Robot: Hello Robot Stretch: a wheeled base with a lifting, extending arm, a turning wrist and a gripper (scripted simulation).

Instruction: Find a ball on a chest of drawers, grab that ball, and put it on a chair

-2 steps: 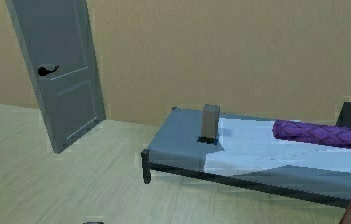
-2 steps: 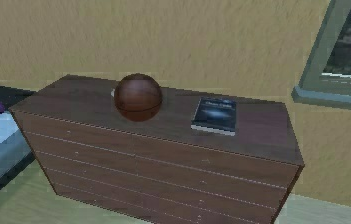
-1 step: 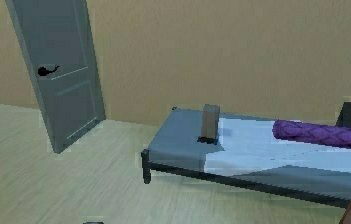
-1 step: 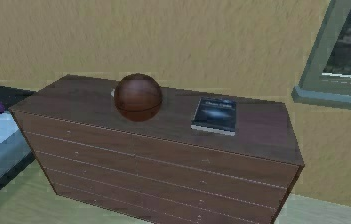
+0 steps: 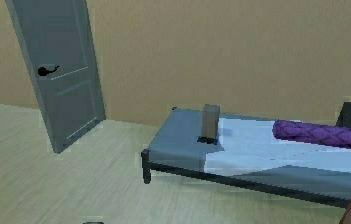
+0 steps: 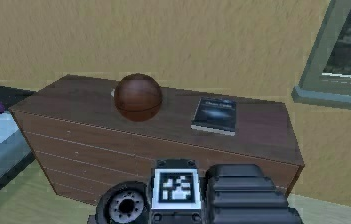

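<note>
A brown ball [image 6: 138,96] rests on top of a wooden chest of drawers [image 6: 133,150] that spans the arm side view. A dark book [image 6: 215,114] lies flat on the same top, right of the ball. At that view's bottom edge sits a white marker square [image 6: 175,190] between dark rounded parts of my arm's end. The gripper [image 6: 123,207] is the dark body left of the marker. Its far end cannot be made out, so I cannot tell whether it holds anything.
A low bed [image 5: 233,150] with a blue sheet, a purple pillow [image 5: 318,133] and a small dark upright object [image 5: 209,123] fills the forward view's right. A grey-blue door [image 5: 58,65] stands at its left, with bare floor between. A window frame [image 6: 338,60] is right of the chest.
</note>
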